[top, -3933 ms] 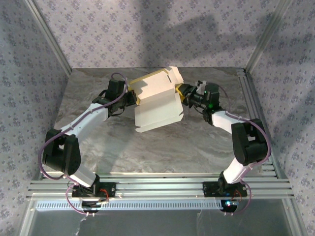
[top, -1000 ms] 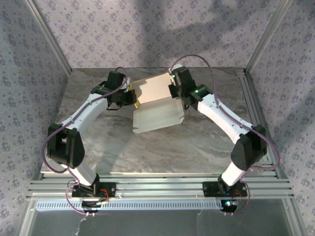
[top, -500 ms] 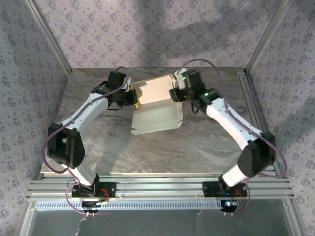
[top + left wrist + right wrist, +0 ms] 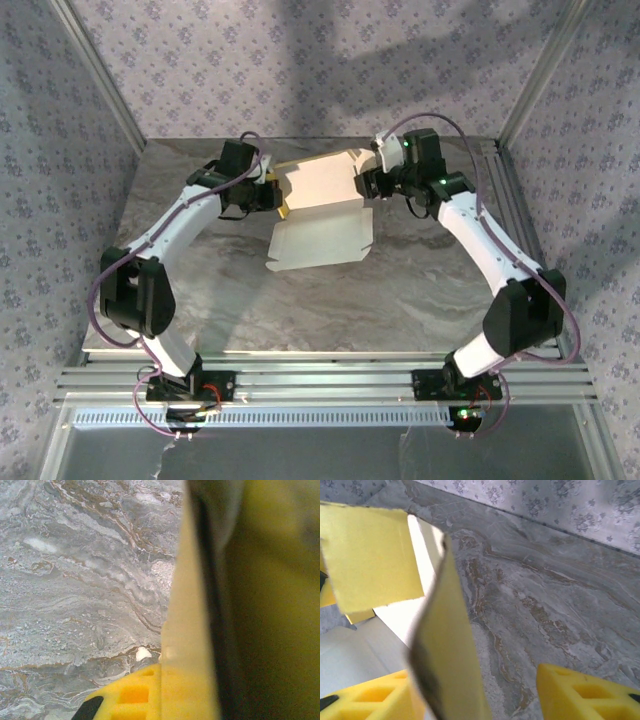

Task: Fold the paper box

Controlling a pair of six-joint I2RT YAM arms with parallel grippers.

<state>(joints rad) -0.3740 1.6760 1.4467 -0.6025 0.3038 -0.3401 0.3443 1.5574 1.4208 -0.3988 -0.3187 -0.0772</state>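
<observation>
The paper box (image 4: 320, 238) is held half folded above the back middle of the marble table (image 4: 400, 300). One white panel hangs down in front and another panel rises behind it. My left gripper (image 4: 272, 198) is shut on the box's left edge. In the left wrist view that yellow cardboard edge (image 4: 185, 630) stands clamped against my yellow finger (image 4: 125, 702). My right gripper (image 4: 366, 186) is open at the box's right side. In the right wrist view a yellow flap (image 4: 447, 645) stands between the fingers (image 4: 580, 690), near the left one, with a wide gap to the right one.
Aluminium rails (image 4: 320, 380) run along the near edge by the arm bases. A metal rail (image 4: 512, 210) borders the table's right side. Patterned walls close in the back and sides. Bare marble lies in front of the box.
My right gripper has opened and let go of the box's right flap. It has risen a little and turned. The left arm holds still with its grip unchanged.
</observation>
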